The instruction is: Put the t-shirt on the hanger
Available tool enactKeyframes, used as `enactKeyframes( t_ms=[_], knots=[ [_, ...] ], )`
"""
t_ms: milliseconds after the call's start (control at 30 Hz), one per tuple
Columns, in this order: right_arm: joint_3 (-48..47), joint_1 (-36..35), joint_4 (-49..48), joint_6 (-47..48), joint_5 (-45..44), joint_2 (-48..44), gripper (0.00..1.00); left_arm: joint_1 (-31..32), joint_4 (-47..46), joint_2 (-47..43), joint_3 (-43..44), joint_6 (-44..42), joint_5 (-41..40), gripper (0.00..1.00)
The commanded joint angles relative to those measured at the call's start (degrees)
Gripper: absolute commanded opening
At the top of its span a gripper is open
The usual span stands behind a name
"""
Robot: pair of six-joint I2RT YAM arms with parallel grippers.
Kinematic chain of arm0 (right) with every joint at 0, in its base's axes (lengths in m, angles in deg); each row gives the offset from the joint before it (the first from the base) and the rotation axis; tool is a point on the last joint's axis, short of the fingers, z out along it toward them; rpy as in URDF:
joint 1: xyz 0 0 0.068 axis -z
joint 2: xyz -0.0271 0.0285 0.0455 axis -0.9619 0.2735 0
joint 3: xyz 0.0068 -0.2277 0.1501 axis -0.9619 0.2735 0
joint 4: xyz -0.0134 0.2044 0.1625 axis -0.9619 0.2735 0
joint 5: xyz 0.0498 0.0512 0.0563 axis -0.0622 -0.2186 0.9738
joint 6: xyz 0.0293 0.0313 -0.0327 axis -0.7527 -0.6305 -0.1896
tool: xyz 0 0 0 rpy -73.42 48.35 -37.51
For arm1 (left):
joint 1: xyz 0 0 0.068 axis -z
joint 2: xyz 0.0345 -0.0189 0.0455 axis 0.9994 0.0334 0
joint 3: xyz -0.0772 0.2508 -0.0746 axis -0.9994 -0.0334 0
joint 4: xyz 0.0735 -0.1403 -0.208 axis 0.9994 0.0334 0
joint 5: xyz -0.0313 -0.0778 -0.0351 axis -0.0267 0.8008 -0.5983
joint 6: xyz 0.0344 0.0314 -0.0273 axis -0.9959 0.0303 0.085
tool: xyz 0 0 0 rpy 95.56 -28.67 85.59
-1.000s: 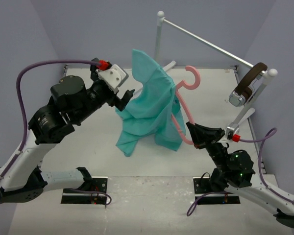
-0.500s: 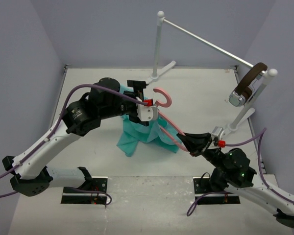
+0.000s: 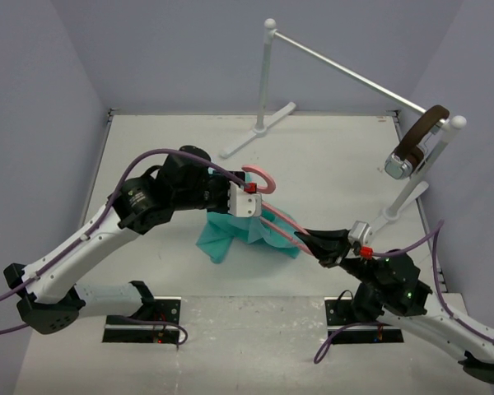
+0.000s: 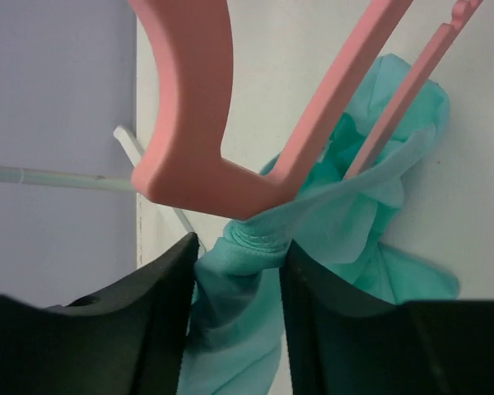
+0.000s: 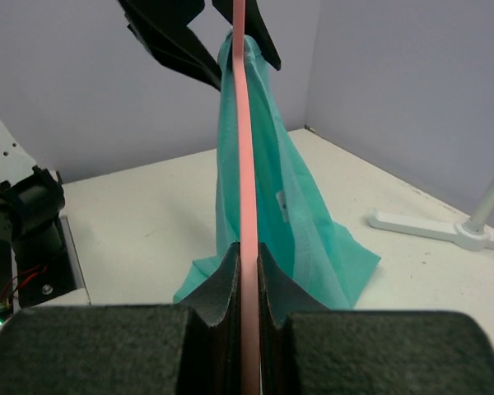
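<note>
**Fig.** L gripper (image 4: 240,263), wrist view: jaws part-way in, pads (image 4: 169,304) touching both sides of a bunched fold of the t-shirt (image 4: 370,197), i.e. it appears to grip cloth, not plastic. Directly above the fold sits the neck of the hanger (image 4: 189,99). Its two pink arms run off to upper right w/ cloth gathered between and under them. R gripper (image 5: 247,267): clamped on the hanger's far end, bar seen edge-on, running straight away from it. Top view: hanger's long axis slants from R gripper (lower right) up to the hook beside L gripper (centre). T-shirt hangs below the frame, hem on the desk (image 3: 337,164). Judgement: next move turns on fold vs. neck. The fold lies just under the hook, so L arm, the nearer one, should work cloth along that axis while R arm steadies.
</note>
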Motion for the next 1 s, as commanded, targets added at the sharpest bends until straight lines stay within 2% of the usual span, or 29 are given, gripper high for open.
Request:
enactKeyframes(
  t_ms=[0,67,267,300,367,400,433,467,500,567,600,700,767,867,967],
  knots=[
    [-1.58,-0.04,-5.24,3.75,2.90,-1.36,0.00,-0.02,-0.79,-1.87,0.11,1.34,-1.53,0.10],
    [-1.64,-0.04,-5.19,4.06,2.49,-1.53,0.00,-0.02,-1.39,-2.53,-0.28,1.70,-1.88,0.00],
    [-1.82,-0.04,-5.95,4.05,0.76,-2.69,0.00,-0.02,-3.09,-5.99,-2.42,3.94,-0.56,0.00],
    [-2.17,-0.04,-5.95,3.51,-0.17,-2.07,0.06,-0.02,-4.15,-6.70,-2.85,4.46,-0.09,0.00],
    [-3.17,-0.04,-5.95,1.31,-4.67,-0.17,0.44,-0.02,-5.28,-7.33,-3.82,6.04,-0.06,0.00],
    [-3.94,-0.04,-5.58,-0.47,-7.23,0.62,0.68,-0.02,-5.37,-7.37,-4.04,6.91,-1.22,0.00],
    [-4.80,-0.04,-4.69,-2.44,-10.10,1.56,0.84,-0.02,-5.36,-7.22,-4.18,7.96,-2.84,0.00],
    [-5.54,-0.04,-3.61,-4.22,-13.08,2.59,0.94,-0.02,-5.27,-6.96,-4.22,8.99,-4.44,0.00],
    [-6.96,-0.04,-1.35,-6.83,-17.74,3.19,0.99,-0.02,-4.95,-6.72,-4.31,9.90,-6.50,0.00],
    [-10.53,-0.04,5.95,-14.55,-28.65,3.60,0.99,-0.02,-4.10,-6.37,-4.62,11.52,-11.17,0.00],
    [-11.29,-0.04,11.90,-21.69,-31.07,3.29,0.99,-0.02,-4.25,-6.56,-5.22,12.29,-12.82,0.00],
    [-10.62,-0.04,20.81,-39.31,-34.36,0.39,0.94,-0.02,-6.63,-7.87,-7.17,14.16,-16.60,0.00],
    [-7.71,-0.04,21.79,-45.50,-34.12,-2.16,0.89,-0.09,-7.69,-8.18,-7.58,15.37,-19.30,0.00],
    [-2.75,-0.04,19.07,-50.42,-34.32,-5.30,0.87,-0.02,-8.29,-7.66,-7.66,16.55,-20.99,0.00],
    [-2.20,-0.13,13.52,-51.04,-29.54,0.76,0.86,-0.02,-9.10,-7.73,-8.02,17.11,-18.90,0.00]
  ],
)
